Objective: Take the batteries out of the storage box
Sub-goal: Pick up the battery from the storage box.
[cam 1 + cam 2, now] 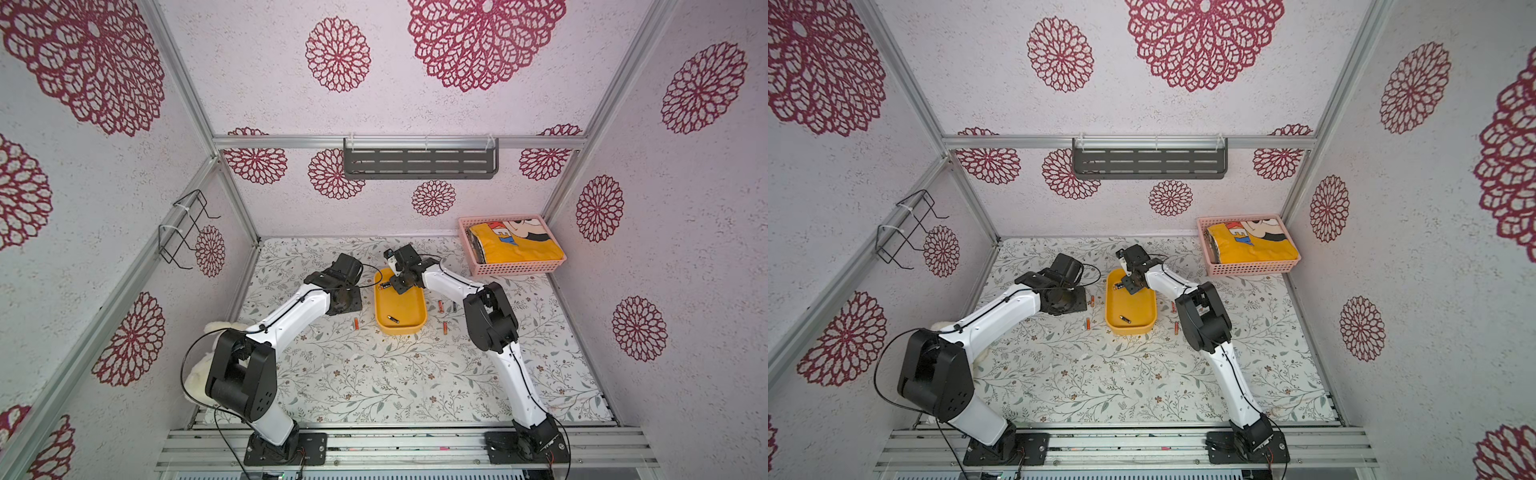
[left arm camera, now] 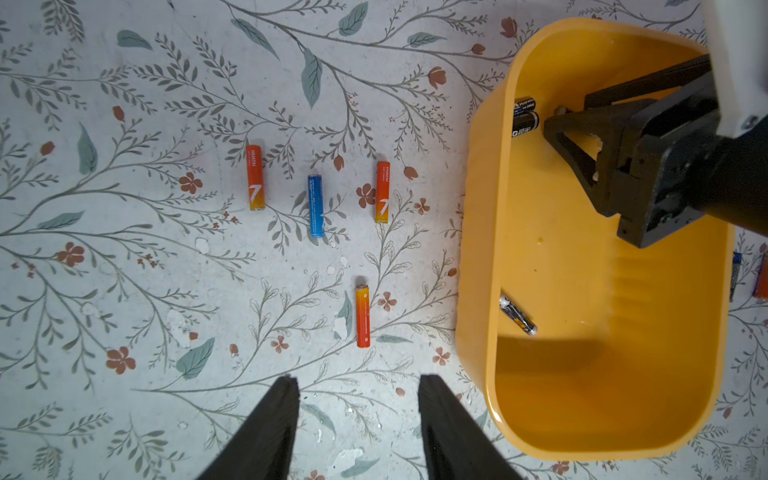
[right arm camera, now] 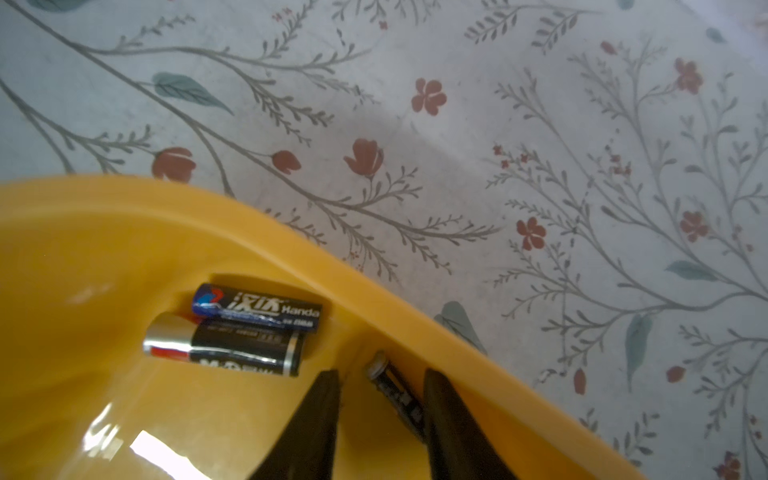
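Observation:
The storage box (image 1: 400, 330) is a yellow-orange tray in the middle of the table, seen in both top views. My right gripper (image 3: 382, 374) reaches into its far end, open, with a black battery (image 3: 397, 397) between its fingers. That battery leans on the wall and touches one finger only. Two more black batteries (image 3: 249, 328) lie side by side close by, and another (image 2: 518, 313) lies near the box's front. My left gripper (image 2: 359, 379) hangs open over the table left of the box, nothing in it. Beyond its tips lie orange batteries (image 2: 254, 177) and a blue one (image 2: 316, 205).
More orange batteries (image 1: 444, 328) lie on the table right of the box. A pink lattice basket (image 1: 511, 270) with yellow cloth stands at the back right. A grey shelf (image 1: 419, 162) hangs on the back wall, a wire rack (image 1: 183, 228) on the left wall.

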`<state>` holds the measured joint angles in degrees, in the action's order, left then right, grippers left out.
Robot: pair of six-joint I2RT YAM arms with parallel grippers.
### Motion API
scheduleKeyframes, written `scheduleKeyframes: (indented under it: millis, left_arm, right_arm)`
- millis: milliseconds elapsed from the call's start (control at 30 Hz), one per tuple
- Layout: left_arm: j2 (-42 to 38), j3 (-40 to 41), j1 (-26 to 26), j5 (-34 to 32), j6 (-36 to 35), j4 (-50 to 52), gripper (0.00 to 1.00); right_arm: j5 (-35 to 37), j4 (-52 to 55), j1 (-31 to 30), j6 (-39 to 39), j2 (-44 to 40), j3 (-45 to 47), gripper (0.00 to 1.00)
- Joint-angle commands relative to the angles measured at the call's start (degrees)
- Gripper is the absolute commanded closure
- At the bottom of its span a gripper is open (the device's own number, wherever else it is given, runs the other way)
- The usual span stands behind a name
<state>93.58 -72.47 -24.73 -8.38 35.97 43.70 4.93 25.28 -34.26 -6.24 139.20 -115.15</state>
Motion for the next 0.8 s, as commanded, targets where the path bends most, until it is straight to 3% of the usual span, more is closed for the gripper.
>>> scheduleKeyframes:
  millis: [0,233,367,467,767]
  left_arm:
    - [0.2,-0.9,0.3,-1.1,-1.0,0.0,0.5]
    - [0.5,-1.2,0.5,-2.0,-1.0,0.7,0.5]
    - [1.1,-1.9,0.5,-1.8,-1.0,1.0,0.5]
    - [1.4,-2.4,0.5,-1.7,-1.1,1.1,0.5]
    - [3.1,-3.9,0.5,-0.9,-1.3,1.4,0.49]
  right_arm:
    - [-0.4,4.3,0.2,0.9,1.0,-3.1,0.72]
    - [-0.7,6.5,0.3,6.3,-0.5,-4.0,0.95]
    - [-1.7,7.9,0.3,9.2,-1.3,-4.3,0.98]
    - [-2.5,8.6,0.3,10.6,-2.0,-4.5,0.87]
    - [-3.9,14.5,0.7,11.6,-1.4,-8.7,0.74]
